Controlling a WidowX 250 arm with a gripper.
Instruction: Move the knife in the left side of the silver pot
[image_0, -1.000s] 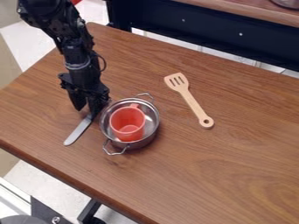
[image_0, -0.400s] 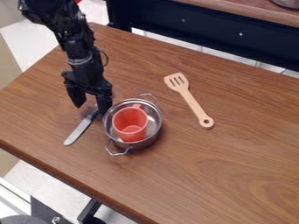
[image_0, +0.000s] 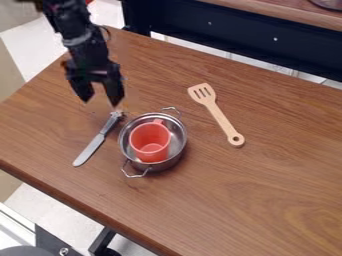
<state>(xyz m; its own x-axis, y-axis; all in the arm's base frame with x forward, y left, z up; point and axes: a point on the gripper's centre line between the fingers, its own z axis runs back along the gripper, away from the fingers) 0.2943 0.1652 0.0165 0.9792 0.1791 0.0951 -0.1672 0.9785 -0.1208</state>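
Note:
My gripper (image_0: 100, 100) hangs open at the upper left, above the table and just beyond the knife's handle end, with nothing between its fingers. The knife (image_0: 95, 143) lies flat on the wood along the left side of the silver pot (image_0: 177, 153), its blade pointing toward the lower left and its handle toward the gripper. A narrow gap parts knife and pot. Inside the pot stands a red cup (image_0: 149, 142).
A wooden slotted spatula (image_0: 219, 116) lies to the right of the pot. The table's (image_0: 267, 200) front edge runs diagonally across the lower left. A dark-framed counter (image_0: 247, 35) stands behind the table.
The gripper has drawn up and back from beside the pot, uncovering the knife's handle. The pot with its cup has shifted slightly to the right. The knife's blade has stayed in place.

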